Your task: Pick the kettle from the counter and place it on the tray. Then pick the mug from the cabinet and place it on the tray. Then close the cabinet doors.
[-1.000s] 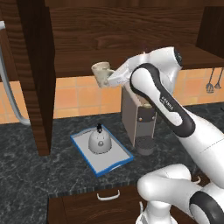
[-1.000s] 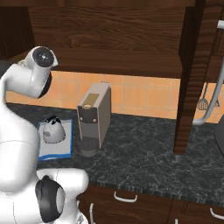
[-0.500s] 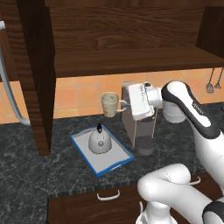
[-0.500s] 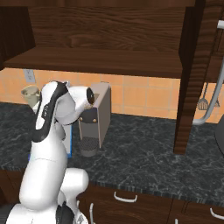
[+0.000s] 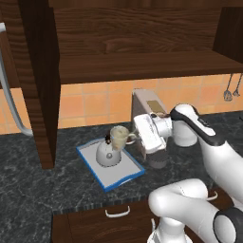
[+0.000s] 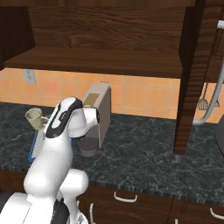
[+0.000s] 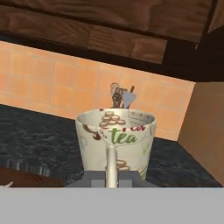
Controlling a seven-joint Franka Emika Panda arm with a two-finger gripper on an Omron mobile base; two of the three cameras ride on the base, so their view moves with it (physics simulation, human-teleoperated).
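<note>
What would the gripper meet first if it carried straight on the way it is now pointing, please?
Apart from the mug the gripper holds by its handle, probably the tiled wall beyond the tray, though depth is unclear.

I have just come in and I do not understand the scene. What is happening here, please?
The robot's gripper holds the mug by its handle, upright, above the tray on the counter. The kettle already sits on the tray beside the coffee machine. The cabinet doors are open.
</note>
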